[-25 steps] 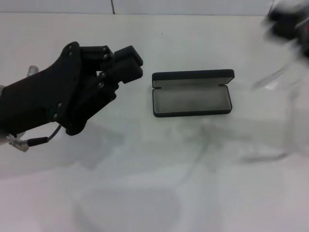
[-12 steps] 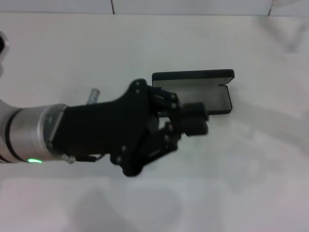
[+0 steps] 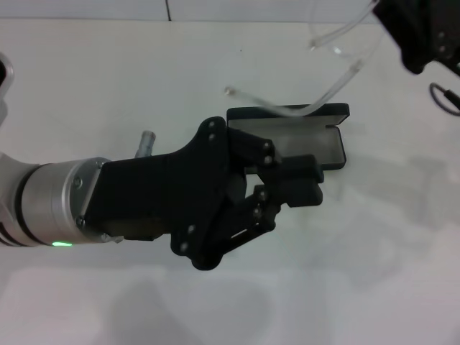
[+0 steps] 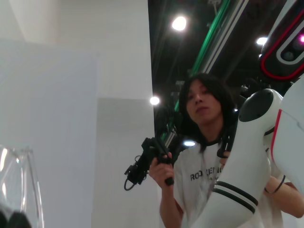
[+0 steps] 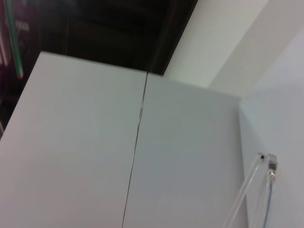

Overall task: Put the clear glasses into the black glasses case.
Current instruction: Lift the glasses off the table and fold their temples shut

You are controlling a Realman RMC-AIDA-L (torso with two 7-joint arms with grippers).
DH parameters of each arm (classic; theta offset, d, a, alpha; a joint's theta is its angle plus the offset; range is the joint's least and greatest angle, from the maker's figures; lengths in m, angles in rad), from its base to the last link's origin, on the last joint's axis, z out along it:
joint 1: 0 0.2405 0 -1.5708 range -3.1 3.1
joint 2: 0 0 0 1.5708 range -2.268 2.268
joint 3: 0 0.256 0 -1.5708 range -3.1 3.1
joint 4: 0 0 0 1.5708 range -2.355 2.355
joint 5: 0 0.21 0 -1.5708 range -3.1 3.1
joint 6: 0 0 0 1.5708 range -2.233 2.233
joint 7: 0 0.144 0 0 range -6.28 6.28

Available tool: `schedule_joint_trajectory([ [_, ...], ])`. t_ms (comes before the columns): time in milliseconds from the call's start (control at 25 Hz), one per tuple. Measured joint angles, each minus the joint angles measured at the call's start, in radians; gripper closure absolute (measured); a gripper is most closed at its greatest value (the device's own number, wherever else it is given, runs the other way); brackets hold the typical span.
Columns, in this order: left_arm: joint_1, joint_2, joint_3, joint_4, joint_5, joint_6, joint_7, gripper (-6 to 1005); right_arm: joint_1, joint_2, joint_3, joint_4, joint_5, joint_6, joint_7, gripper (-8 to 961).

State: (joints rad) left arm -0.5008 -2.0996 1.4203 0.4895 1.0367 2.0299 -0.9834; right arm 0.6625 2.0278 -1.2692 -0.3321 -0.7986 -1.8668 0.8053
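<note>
Now the clear glasses (image 3: 338,65) apparently hang nearer the black glasses case (image 3: 332,144).

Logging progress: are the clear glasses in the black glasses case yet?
Not yet. The clear glasses hang from the right gripper above the open black glasses case.

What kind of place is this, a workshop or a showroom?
Probably a robot demo or test hall. A person stands by holding a handheld device, ceiling lights shine overhead, and a white table carries only the case, with the left claw over it.
</note>
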Motion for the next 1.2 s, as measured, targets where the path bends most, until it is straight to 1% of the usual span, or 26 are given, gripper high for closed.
schedule_joint_trajectory([
  [160,0.001,-0.002,0.004,0.0,-0.024,0.0,0.008,902,0.005,0.0,-0.052,-0.004,0.0,0.043,-0.025,839],
  [400,0.001,-0.002,0.041,-0.006,-0.116,0.0,0.024,902,0.016,0.0,-0.118,-0.014,0.001,0.098,-0.037,839],
  [680,-0.009,0.001,0.035,-0.109,-0.232,-0.025,0.025,902,0.026,0.0,-0.152,-0.024,-0.002,0.14,-0.039,838],
  [920,-0.009,0.002,0.033,-0.118,-0.242,-0.036,0.024,902,0.017,0.0,-0.236,-0.095,0.0,0.22,-0.043,838],
  [1200,0.0,0.005,0.039,-0.119,-0.236,-0.035,0.016,902,-0.003,0.0,-0.245,-0.115,0.039,0.234,-0.059,838],
])
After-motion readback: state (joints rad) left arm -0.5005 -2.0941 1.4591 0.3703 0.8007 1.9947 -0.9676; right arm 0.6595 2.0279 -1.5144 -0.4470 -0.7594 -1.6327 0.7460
